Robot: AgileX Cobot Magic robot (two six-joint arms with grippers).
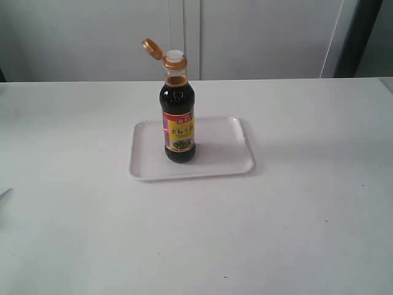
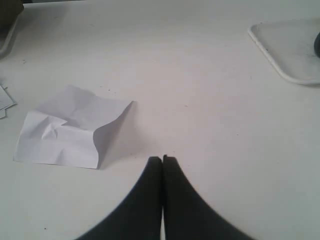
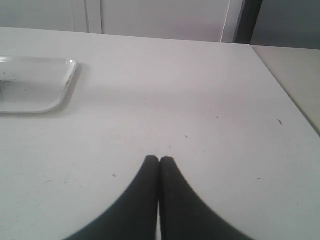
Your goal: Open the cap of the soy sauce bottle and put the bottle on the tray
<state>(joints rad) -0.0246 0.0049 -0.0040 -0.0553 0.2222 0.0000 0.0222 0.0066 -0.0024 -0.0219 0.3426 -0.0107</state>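
Plainly, the small clear soy sauce bottle of dark liquid with its red and yellow label (image 1: 178, 123) stands upright, long axis vertical, on the flat white rectangular plastic tray (image 1: 224, 144), a little left of the tray's middle. Its orange-brown flip-top cap (image 1: 151, 48) is swung back on its hinge to the left, baring the white pour spout (image 1: 175, 56), so both parts of the task look done. The tray sits mid-way across the white counter (image 1: 295, 215). Neither arm shows in the exterior view. The left jaws are pressed together on nothing, low over bare counter, with the tray to their right and farther off; the right jaws are likewise closed and empty, the tray to their left. Which arm is nearer I cannot tell. Both wrist views cut the bottle off at the frame edge. A crumpled white paper sheet (image 2: 70, 127) lies near the left jaws.
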